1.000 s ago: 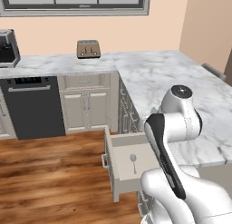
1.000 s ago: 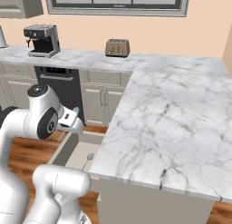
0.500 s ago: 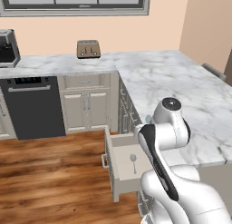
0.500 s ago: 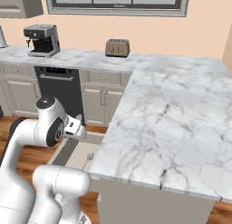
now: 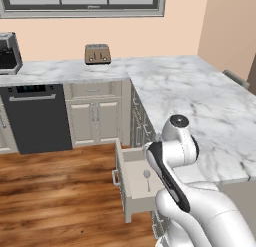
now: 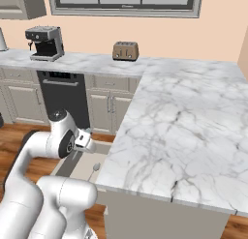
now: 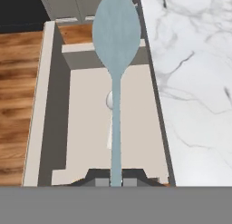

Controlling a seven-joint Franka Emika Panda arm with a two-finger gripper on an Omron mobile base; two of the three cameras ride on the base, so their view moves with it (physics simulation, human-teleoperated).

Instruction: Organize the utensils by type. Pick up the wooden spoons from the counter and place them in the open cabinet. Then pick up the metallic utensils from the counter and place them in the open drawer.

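Here, the two-finger gripper (image 7: 116, 181) at bottom centre clamps a slim pale teal-blue spoon (image 7: 116, 51) above the open grey-beige drawer (image 7: 90, 128), where a silver-grey spoon (image 5: 147, 177) lies.

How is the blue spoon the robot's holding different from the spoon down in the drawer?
The teal-blue spoon is pale blue; the silver-grey spoon is grey. The teal-blue spoon is pinched by its handle in the shut jaws, up above the open drawer; the silver-grey spoon already lies flat on the drawer's floor. Both are slim, thin-handled spoons.

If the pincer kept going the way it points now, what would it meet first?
Probably the open drawer: the pincer, shut on the teal spoon, aims over its pale floor, where a silver spoon already lies. Depth is unclear.
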